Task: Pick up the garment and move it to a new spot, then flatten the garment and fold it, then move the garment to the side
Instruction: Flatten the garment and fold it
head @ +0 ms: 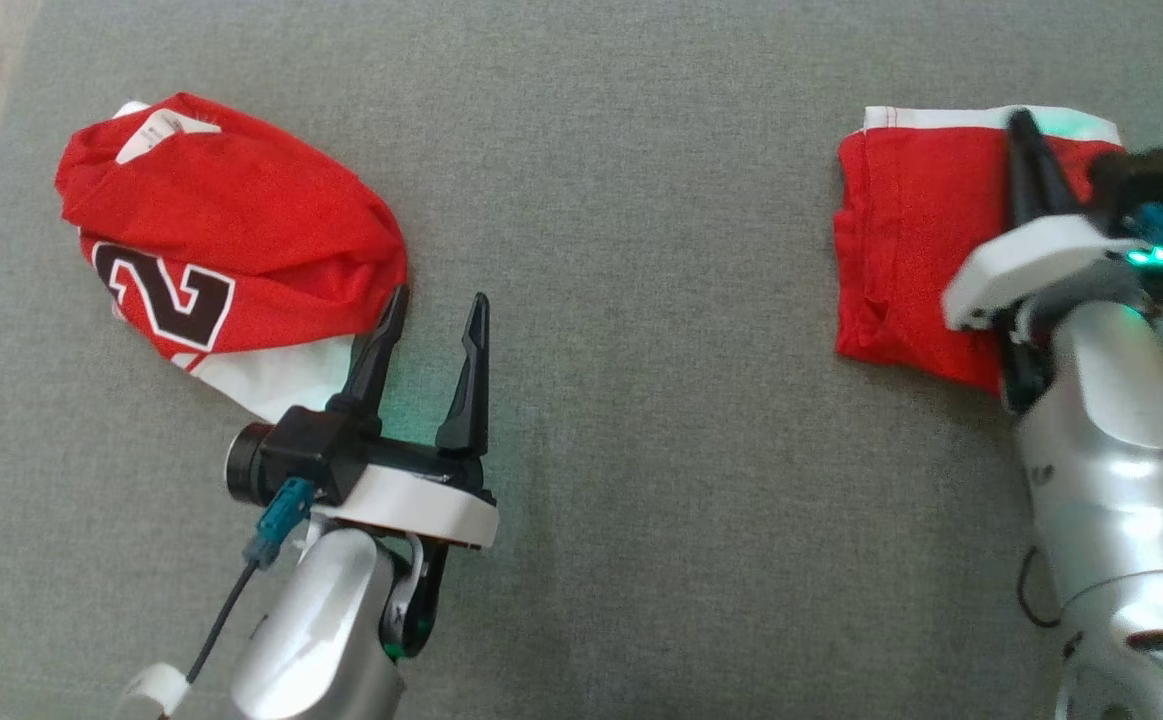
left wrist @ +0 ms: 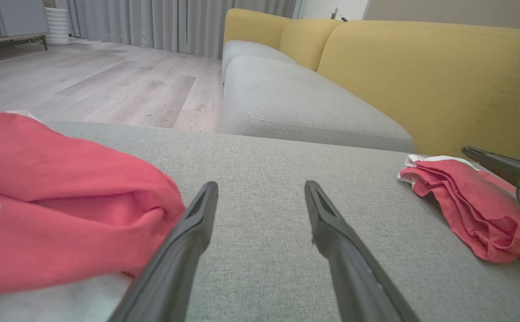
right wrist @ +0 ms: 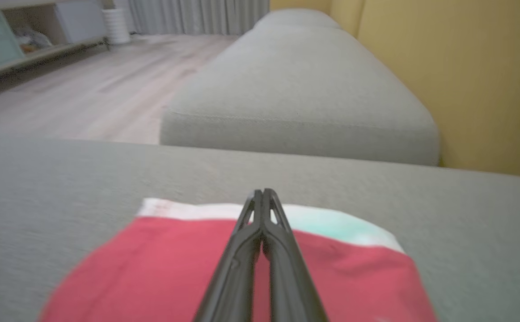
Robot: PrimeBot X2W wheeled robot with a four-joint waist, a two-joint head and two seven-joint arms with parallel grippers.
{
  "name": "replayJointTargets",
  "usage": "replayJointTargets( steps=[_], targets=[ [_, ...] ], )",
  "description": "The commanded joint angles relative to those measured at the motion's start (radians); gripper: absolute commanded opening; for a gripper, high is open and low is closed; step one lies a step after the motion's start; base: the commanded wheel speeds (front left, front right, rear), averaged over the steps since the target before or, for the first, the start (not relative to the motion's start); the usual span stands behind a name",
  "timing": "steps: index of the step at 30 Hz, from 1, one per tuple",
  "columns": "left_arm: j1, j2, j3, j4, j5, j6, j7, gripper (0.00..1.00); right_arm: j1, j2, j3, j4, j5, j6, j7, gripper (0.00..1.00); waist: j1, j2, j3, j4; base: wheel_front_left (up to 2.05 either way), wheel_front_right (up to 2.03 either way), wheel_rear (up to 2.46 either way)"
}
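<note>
Head view. Work surface is a grey upholstered seat [head: 641, 300]. At left, the crumpled jersey [head: 231, 220], red with a dark "2". The left hand [head: 441, 295] stands wide open just right of it, one finger at the cloth's edge. At right, the folded garment [head: 901, 250]. The right hand [head: 1019, 122] is closed over it, tip at the white far hem.

Left wrist view. The left hand [left wrist: 260, 185] is spread, nothing between the fingers. The crumpled jersey [left wrist: 63, 179] is on its left, the folded garment [left wrist: 465, 201] well off right. A yellow sofa [left wrist: 420, 80] stands beyond.

Right wrist view. The right hand [right wrist: 262, 193] is pressed together, empty, above the folded garment [right wrist: 152, 268]. Contact with the cloth is unclear.
</note>
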Motion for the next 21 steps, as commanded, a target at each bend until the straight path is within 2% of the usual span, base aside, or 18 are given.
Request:
replayJointTargets(
  steps=[1, 4, 7, 10, 13, 16, 21],
  targets=[
    [-0.015, 0.007, 0.035, -0.024, -0.006, 0.006, -0.010, 1.00, 0.002, 0.022, 0.105, -0.050, 0.072, 0.007, -0.011, 0.00, 0.0001, 0.0000, -0.006, 0.002, 0.00, 0.00, 0.00],
    [-0.014, 0.007, 0.032, -0.026, -0.007, 0.007, -0.010, 1.00, 0.025, 0.022, 0.176, -0.050, 0.119, 0.007, -0.011, 0.00, 0.0001, 0.0000, -0.009, 0.002, 0.00, 0.00, 0.00],
    [-0.013, 0.007, 0.030, -0.026, -0.009, 0.008, -0.010, 1.00, 0.043, 0.022, 0.249, 0.042, 0.126, 0.007, -0.009, 0.00, 0.0001, 0.0000, -0.013, 0.003, 0.00, 0.00, 0.00],
    [-0.011, 0.007, 0.032, -0.023, -0.008, 0.009, -0.010, 1.00, 0.035, 0.022, 0.277, 0.122, 0.138, 0.007, -0.005, 0.00, 0.0001, 0.0000, -0.021, 0.003, 0.00, 0.00, 0.00],
    [-0.005, 0.007, 0.045, -0.022, -0.005, 0.010, -0.010, 1.00, 0.027, 0.022, 0.282, 0.138, 0.166, 0.007, -0.009, 0.00, 0.0001, 0.0000, -0.034, -0.007, 0.00, 0.00, 0.00],
    [0.005, 0.007, 0.063, -0.019, 0.000, 0.009, -0.010, 1.00, 0.037, 0.022, 0.271, 0.074, 0.201, 0.007, -0.010, 0.00, 0.0001, 0.0000, -0.054, -0.023, 0.00, 0.00, 0.00],
    [0.030, 0.007, 0.090, -0.022, 0.004, 0.005, -0.010, 1.00, 0.133, 0.022, 0.230, -0.126, 0.234, 0.007, -0.011, 0.00, 0.0001, 0.0000, -0.102, -0.064, 0.00, 0.00, 0.00]
  ],
)
